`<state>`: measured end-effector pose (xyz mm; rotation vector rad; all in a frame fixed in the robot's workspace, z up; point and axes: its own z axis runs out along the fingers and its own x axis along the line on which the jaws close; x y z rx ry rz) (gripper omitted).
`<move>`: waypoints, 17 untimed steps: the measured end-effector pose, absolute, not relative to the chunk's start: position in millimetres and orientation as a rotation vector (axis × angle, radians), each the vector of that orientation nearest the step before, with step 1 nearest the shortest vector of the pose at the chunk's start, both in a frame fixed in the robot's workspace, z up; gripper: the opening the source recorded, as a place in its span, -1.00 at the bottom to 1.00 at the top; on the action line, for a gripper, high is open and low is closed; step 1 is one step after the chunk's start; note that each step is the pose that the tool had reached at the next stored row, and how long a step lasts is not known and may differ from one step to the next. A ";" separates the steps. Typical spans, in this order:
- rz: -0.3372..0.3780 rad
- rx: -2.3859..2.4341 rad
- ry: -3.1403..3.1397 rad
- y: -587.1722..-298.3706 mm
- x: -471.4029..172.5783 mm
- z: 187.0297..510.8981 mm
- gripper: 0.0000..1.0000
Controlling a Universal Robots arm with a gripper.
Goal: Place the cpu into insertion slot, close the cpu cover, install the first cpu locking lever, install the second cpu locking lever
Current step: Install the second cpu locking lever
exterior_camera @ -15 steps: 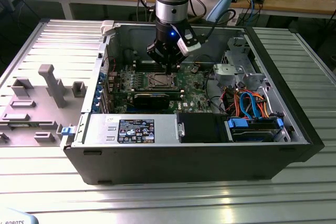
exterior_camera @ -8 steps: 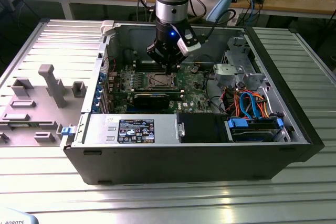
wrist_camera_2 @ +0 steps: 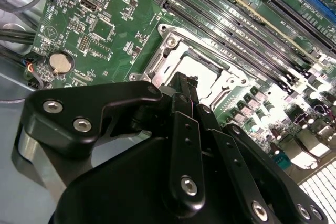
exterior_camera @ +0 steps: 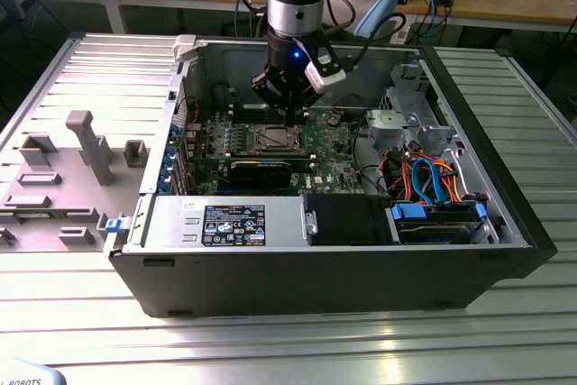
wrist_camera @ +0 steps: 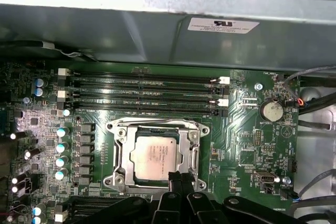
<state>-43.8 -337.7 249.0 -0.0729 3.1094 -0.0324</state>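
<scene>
The cpu (wrist_camera: pixel 155 157), a dull silver square chip, lies in the insertion slot (wrist_camera: pixel 118 174) on the green motherboard. The cpu cover (wrist_camera: pixel 152 127), a silvery frame with a square window, lies flat around it. My gripper (wrist_camera: pixel 181 176) hangs just above the socket's near edge, its black fingers pressed together with nothing seen between them. In the second wrist view the gripper (wrist_camera_2: pixel 185 80) has its tips over the cpu cover (wrist_camera_2: pixel 169 40). In the exterior view the gripper (exterior_camera: pixel 290 117) reaches down into the open computer case above the insertion slot (exterior_camera: pixel 275 139). I can make out the locking levers along the sides of the socket.
Long black RAM slots (wrist_camera: pixel 142 95) run beside the socket, and a coin battery (wrist_camera: pixel 272 110) sits further off. A black expansion card (exterior_camera: pixel 261 169) lies near the socket. A drive cage with blue and orange cables (exterior_camera: pixel 433 178) fills the exterior view's right. Grey fixtures (exterior_camera: pixel 81 146) stand outside the case.
</scene>
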 end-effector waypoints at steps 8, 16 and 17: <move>-0.028 -0.073 3.110 -344.3 -43.8 249.8 -0.79; -0.025 -0.073 3.110 -345.6 -43.8 249.8 -0.79; -0.025 -0.073 3.110 -345.6 -43.8 249.8 -0.79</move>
